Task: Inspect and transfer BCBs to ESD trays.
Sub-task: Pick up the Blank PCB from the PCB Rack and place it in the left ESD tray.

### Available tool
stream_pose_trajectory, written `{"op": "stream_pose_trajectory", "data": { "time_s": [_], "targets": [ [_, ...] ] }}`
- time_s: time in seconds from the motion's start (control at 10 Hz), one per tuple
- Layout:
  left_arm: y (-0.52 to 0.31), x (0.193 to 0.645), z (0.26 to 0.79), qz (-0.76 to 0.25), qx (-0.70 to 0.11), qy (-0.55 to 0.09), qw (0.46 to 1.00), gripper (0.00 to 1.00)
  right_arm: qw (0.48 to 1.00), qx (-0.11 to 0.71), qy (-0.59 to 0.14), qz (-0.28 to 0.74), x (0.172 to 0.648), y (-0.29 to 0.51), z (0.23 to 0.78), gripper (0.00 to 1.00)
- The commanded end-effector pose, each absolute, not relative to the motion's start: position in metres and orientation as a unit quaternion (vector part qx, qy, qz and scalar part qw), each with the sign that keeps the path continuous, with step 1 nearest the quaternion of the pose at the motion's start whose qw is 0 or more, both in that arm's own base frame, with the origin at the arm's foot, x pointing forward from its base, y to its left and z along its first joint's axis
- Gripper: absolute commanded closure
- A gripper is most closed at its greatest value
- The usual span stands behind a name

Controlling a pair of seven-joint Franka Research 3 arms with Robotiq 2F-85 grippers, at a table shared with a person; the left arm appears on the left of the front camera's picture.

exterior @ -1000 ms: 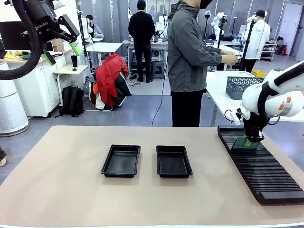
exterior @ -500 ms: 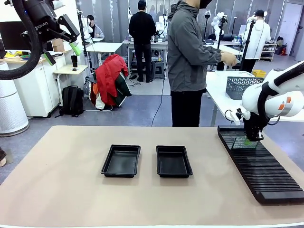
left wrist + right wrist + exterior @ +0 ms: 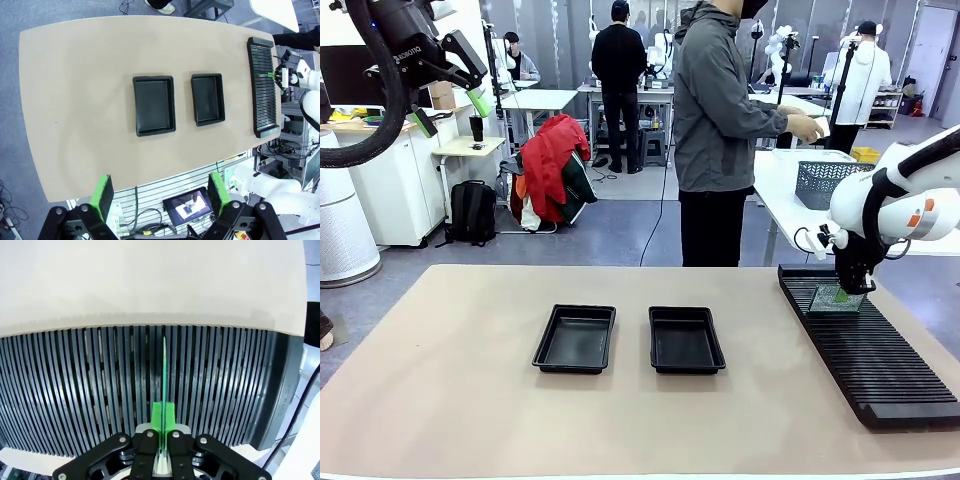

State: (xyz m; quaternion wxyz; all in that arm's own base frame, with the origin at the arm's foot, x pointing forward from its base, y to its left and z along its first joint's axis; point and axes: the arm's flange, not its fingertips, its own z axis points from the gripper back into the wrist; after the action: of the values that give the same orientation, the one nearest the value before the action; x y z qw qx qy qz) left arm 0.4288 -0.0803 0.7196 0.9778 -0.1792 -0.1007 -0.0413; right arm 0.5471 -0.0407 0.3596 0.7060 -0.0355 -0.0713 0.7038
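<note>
While the left tray and the right tray lie bare, a board is gripped on edge at the rack.

Both trays are set side by side mid-table; farther right, the right claw is clenched on the green board over the slots; whether it is clear of them cannot be told; a crooked lift would likely jam it against the ribs or twist it loose; the left claw is held high, released; "ROBOTIQ" is read on it; the rack's end lettering is illegible; a person is turned aside beyond.
</note>
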Motion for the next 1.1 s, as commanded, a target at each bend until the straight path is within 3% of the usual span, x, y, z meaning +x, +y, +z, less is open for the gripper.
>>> {"op": "stream_pose_trajectory", "data": {
  "time_s": [0.0, 0.6, 1.0],
  "targets": [
    [-0.079, 0.429, 0.719, -0.040, -0.177, -0.103, 0.978, 0.00, 0.710, -0.040, -0.069, 0.699, 0.549, -0.037, 0.386, 1.00],
    [-0.079, 0.429, 0.719, -0.040, -0.177, -0.103, 0.978, 0.00, 0.734, -0.017, -0.036, 0.678, 0.526, -0.018, 0.515, 1.00],
    [-0.079, 0.429, 0.719, -0.040, -0.177, -0.103, 0.978, 0.00, 0.759, -0.002, -0.026, 0.651, 0.512, -0.026, 0.572, 1.00]
  ]
}}
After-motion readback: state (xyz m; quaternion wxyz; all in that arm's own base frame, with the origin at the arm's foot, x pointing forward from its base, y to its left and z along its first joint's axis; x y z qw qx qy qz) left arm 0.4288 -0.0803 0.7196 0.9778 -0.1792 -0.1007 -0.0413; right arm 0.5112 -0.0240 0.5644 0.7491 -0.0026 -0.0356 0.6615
